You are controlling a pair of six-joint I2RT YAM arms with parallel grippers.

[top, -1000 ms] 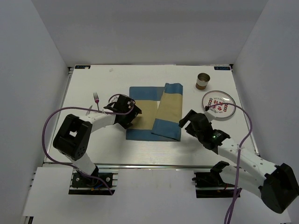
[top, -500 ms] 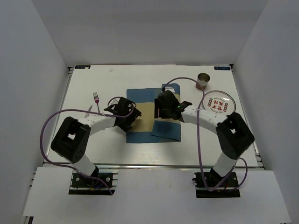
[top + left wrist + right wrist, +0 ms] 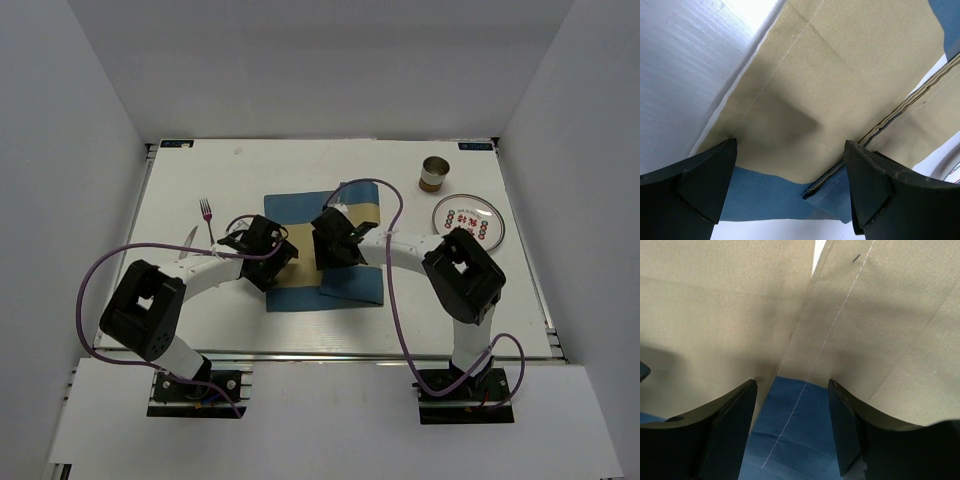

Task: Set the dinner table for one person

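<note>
Now the right end effector (image 3: pixel 792 385) has joined the left end effector (image 3: pixel 790 144) over the folded placemat (image 3: pixel 295 205); with the left open and the right closing, unfolding seems next.

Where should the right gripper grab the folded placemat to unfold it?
Its folded-over flap, by the loose edge running down the middle of the placemat. Bring the right gripper down from above, open jaws straddling that edge, pinching only the top layer: the flap lies flat, apparently creased along its right side.
</note>
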